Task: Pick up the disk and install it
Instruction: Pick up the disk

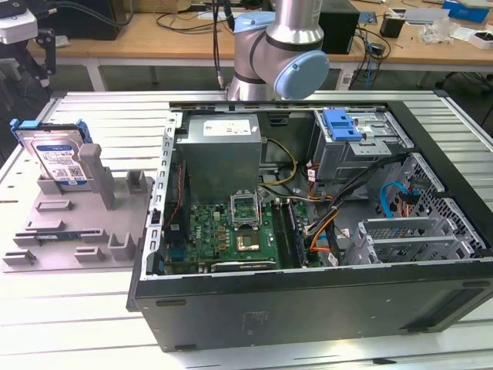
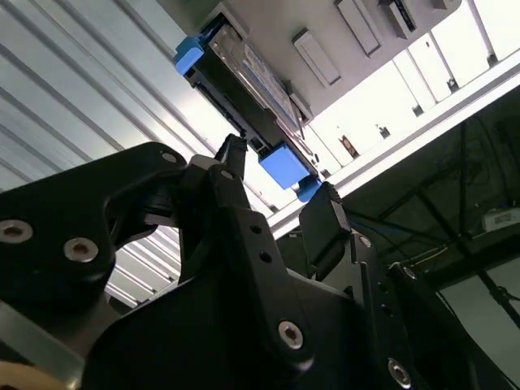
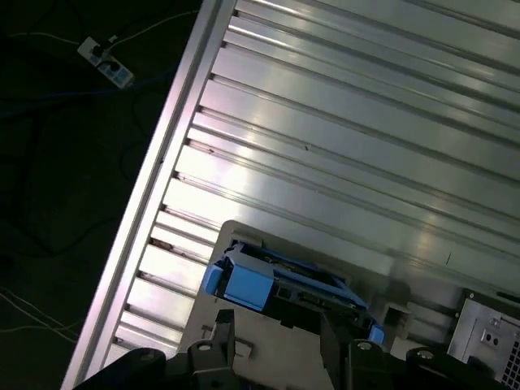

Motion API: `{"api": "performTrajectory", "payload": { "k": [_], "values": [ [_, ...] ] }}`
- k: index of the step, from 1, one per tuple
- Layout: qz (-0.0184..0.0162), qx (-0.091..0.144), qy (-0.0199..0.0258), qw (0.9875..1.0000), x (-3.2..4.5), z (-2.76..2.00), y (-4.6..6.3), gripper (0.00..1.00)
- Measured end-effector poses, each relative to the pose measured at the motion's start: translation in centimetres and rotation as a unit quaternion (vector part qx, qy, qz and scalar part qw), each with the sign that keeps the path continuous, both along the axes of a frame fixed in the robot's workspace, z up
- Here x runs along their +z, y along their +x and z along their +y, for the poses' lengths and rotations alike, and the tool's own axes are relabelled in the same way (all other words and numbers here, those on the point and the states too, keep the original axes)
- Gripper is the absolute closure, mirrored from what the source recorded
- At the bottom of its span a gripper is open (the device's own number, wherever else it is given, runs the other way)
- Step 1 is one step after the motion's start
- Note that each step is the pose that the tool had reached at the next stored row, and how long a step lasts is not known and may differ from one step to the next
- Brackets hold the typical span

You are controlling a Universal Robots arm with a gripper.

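Ribbed aluminium forms the surface (image 1: 100, 116), with wooden desks (image 1: 154, 35) and loose cables behind it. On the exterior view's left a grey holder (image 1: 77, 223) lies on the surface. The disk (image 1: 55, 158) stands in the holder's far corner, leaning back, its label towards the camera and a blue carrier round its edges. A tall grey post (image 1: 94, 173) of the holder rises just beside the disk, on the exterior view's right of it, and overlaps the disk's lower corner. In both wrist views the end effector (image 2: 279, 177) (image 3: 276, 329) is clear of the disk (image 2: 240, 85) (image 3: 288, 280), which lies beyond the fingertips, in line with the gap. Its two black fingers (image 2: 231, 158) are spread, with nothing between them. An open computer case (image 1: 308, 301) takes up the middle and right of the exterior view, well apart from the disk. Inside it are a grey power supply (image 1: 219, 146), a green motherboard (image 1: 231, 227), bundled wires and a drive cage (image 1: 362, 146) with a blue tab piece (image 1: 343, 123) on top. The arm (image 1: 277, 46) rises behind the case. Past the surface's edge in the first wrist view, a power strip (image 3: 106, 61) lies on the dark floor (image 3: 57, 203).
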State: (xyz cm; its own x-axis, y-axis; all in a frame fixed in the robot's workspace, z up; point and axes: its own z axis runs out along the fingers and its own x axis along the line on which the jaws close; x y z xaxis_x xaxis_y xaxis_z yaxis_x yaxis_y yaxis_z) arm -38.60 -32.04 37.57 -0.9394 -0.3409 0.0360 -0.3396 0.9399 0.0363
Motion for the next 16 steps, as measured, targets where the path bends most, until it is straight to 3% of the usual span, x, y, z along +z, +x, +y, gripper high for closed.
{"api": "performTrajectory", "payload": {
  "k": [3, 5, 10, 13, 14, 15, 16],
  "values": [
    [0.0000, 0.003, 0.0000, 1.0000, 0.00, 0.00, 0.00, 0.46],
    [-0.0001, 0.023, 0.0000, 0.9997, -0.01, 0.00, 0.00, 0.46],
    [0.0000, 0.084, 0.0000, 0.9965, -0.01, 0.00, 0.00, 0.46],
    [0.0000, 0.122, 0.0000, 0.9926, 0.00, 0.00, 0.00, 0.46],
    [0.0000, 0.136, 0.0000, 0.9907, -0.01, 0.00, 0.00, 0.46],
    [0.0000, 0.157, 0.0000, 0.9876, -0.01, 0.00, 0.00, 0.46],
    [-0.0001, 0.166, 0.0000, 0.9861, -0.01, 0.00, 0.00, 0.46]
  ]
}}
